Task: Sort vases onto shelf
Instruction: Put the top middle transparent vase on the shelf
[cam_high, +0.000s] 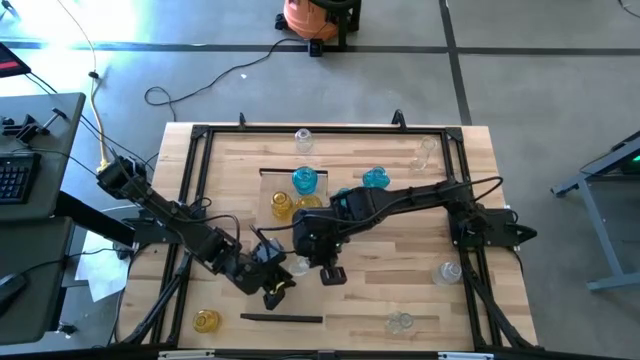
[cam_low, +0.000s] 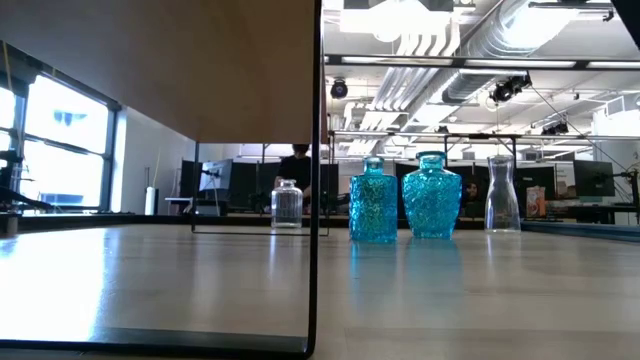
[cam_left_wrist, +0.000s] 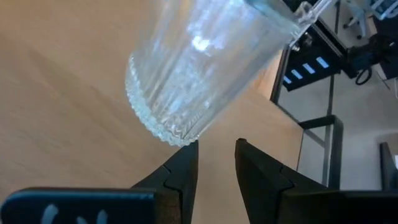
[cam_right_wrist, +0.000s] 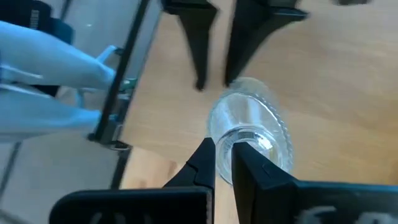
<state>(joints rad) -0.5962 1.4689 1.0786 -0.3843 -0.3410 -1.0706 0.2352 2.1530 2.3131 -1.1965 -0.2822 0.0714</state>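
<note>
A clear ribbed glass vase (cam_high: 298, 265) is over the pale wood shelf (cam_high: 305, 300), between my two grippers. My right gripper (cam_right_wrist: 225, 158) comes down on it from above and is shut on its top. My left gripper (cam_left_wrist: 214, 158) stands open on the near-left side, fingertips just short of the vase's base (cam_left_wrist: 163, 127). Whether the base rests on the shelf I cannot tell. A blue vase (cam_high: 305, 180) and two yellow vases (cam_high: 281, 206) stand toward the shelf's far end. In the low view both grippers are out of frame. My right gripper pinches the clear vase at its mouth rim (cam_right_wrist: 231, 138) between two nearly closed fingers, slanting down from above. One finger seems to be inside the mouth and one outside. The vase is tilted below the fingers. My left gripper: whether one fingertip (cam_left_wrist: 185, 152) touches the vase's base edge, I cannot tell.
Two blue vases (cam_low: 376, 205) (cam_low: 431, 200) stand on the table right of the shelf. Clear vases stand at the far edge (cam_high: 303, 138), far right (cam_high: 425, 150), right (cam_high: 447, 270) and near edge (cam_high: 400, 322). A yellow vase (cam_high: 207, 320) is at the near left.
</note>
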